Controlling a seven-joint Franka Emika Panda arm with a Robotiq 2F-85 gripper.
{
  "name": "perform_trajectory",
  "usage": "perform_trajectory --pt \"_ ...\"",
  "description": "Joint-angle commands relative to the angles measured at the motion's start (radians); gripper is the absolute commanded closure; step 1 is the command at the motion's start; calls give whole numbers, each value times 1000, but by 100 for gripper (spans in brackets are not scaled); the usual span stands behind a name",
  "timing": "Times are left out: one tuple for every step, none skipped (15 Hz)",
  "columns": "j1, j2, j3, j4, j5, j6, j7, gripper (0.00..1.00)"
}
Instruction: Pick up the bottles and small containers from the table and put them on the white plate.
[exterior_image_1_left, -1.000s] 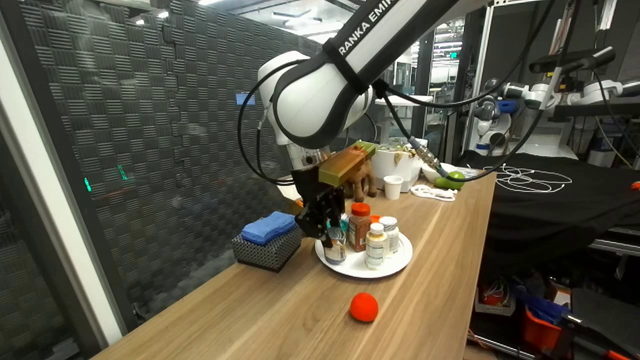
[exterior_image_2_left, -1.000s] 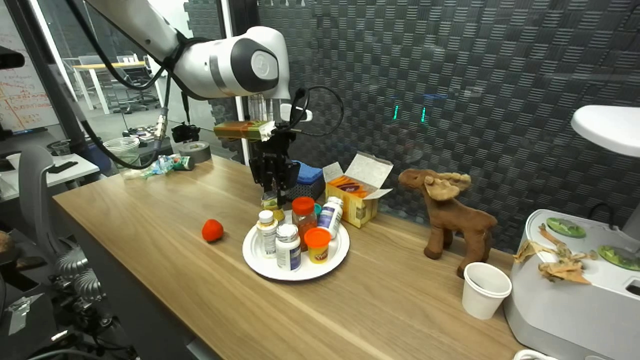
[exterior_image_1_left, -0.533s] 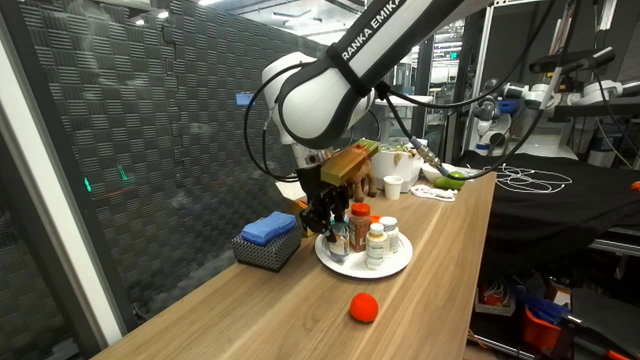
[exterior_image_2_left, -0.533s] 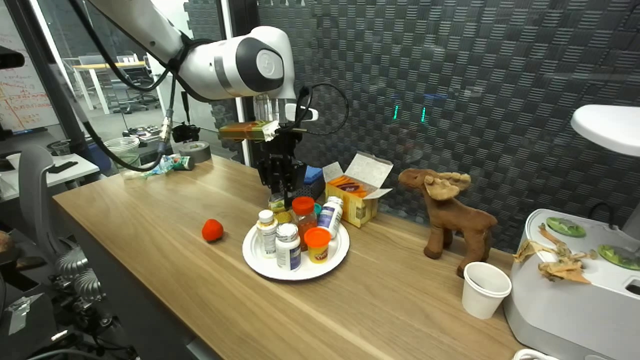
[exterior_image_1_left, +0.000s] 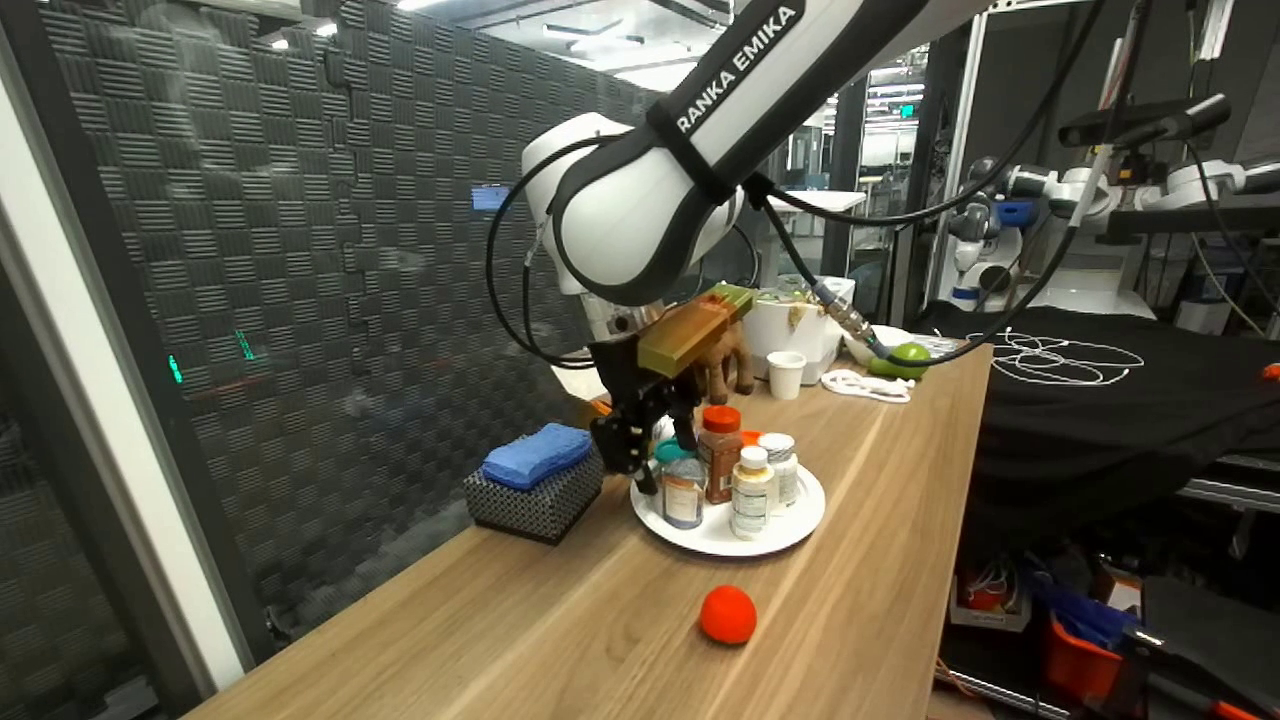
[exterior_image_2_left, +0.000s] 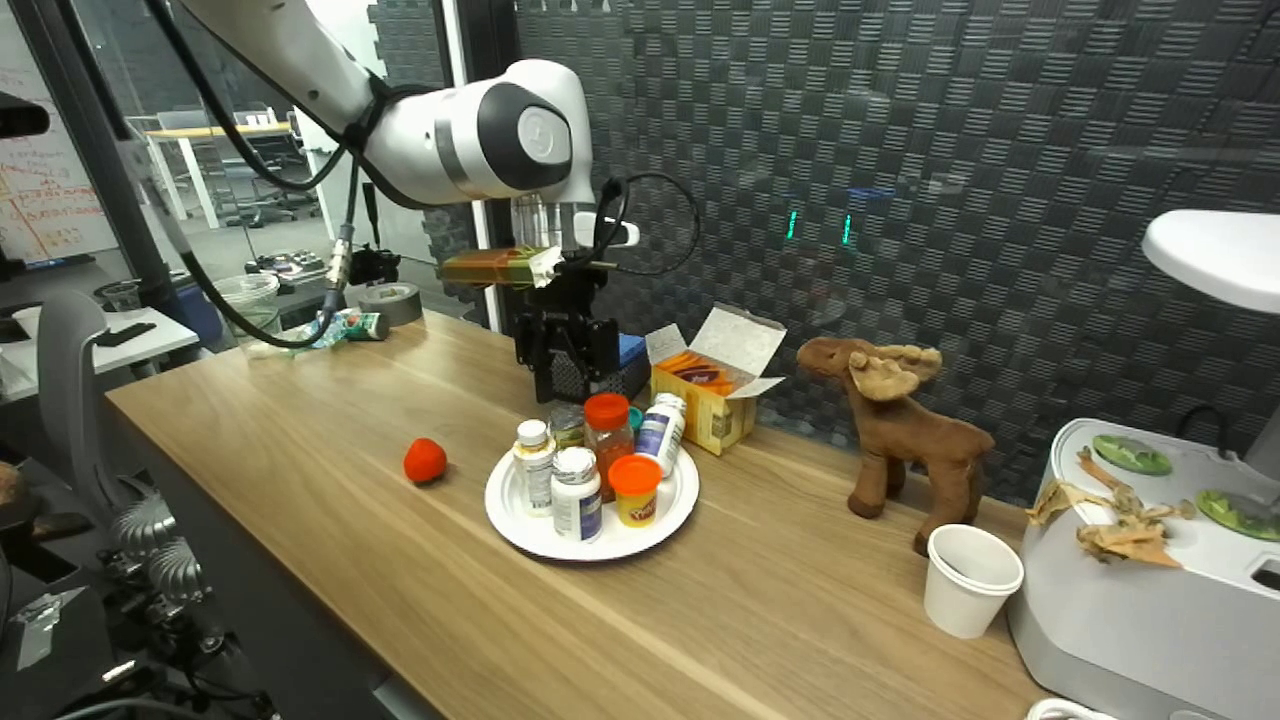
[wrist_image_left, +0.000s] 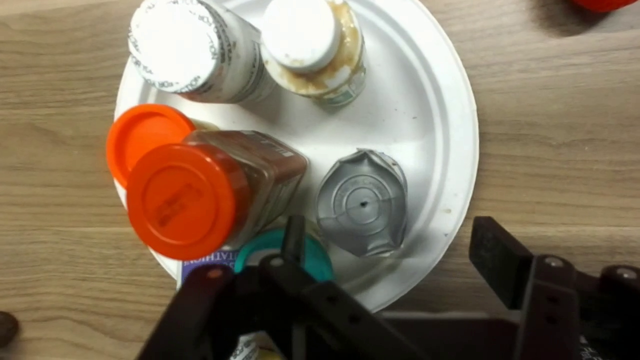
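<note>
Fingers (wrist_image_left: 500, 262) stand wide apart, holding nothing; silvery can (wrist_image_left: 362, 202) is on white plate (wrist_image_left: 457, 150), wrist-view centre. Wood-grain table (exterior_image_1_left: 590, 620); dark textured wall (exterior_image_1_left: 300, 270), left in an exterior view. Red-capped jar (wrist_image_left: 215, 192) just left of can; teal lid (wrist_image_left: 318, 257) partly behind a finger, container unclear.

Bare wood separates the round white plate (exterior_image_2_left: 668, 520) from the long outer edge of the light-brown wood-grain table (exterior_image_2_left: 440, 580) (a bright red ball (exterior_image_2_left: 425, 460) sits toward one end). Along the wall-side edge, a grey patterned box (exterior_image_1_left: 500, 502) under blue cloth (exterior_image_1_left: 540, 455) and an open yellow cardboard carton (exterior_image_2_left: 690, 408) block the way. Bare plate lies between the short silvery can (wrist_image_left: 362, 202) and the rim; a tall clear red-lidded jar (wrist_image_left: 235, 185) and a round teal lid (wrist_image_left: 320, 257) crowd its opposite side.
</note>
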Motion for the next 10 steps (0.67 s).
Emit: perform_trajectory --pt "11 -2 -1 17 -20 -2 8 0" --pt "14 -4 1 15 -22 -1 7 0" --pt "24 -10 -1 11 -32 3 19 0" --pt "36 -17 -6 6 -48 8 37 0" --pt "51 -29 -8 -1 -67 10 53 0" --pt "68 -40 -10 -7 -92 7 71 0" --pt "82 -50 -8 -12 -114 4 87 1" --pt "103 -66 -9 -22 -145 5 113 0" --pt "122 -78 -9 -27 -174 5 139 0" --pt "144 -92 -5 -38 -207 0 159 0"
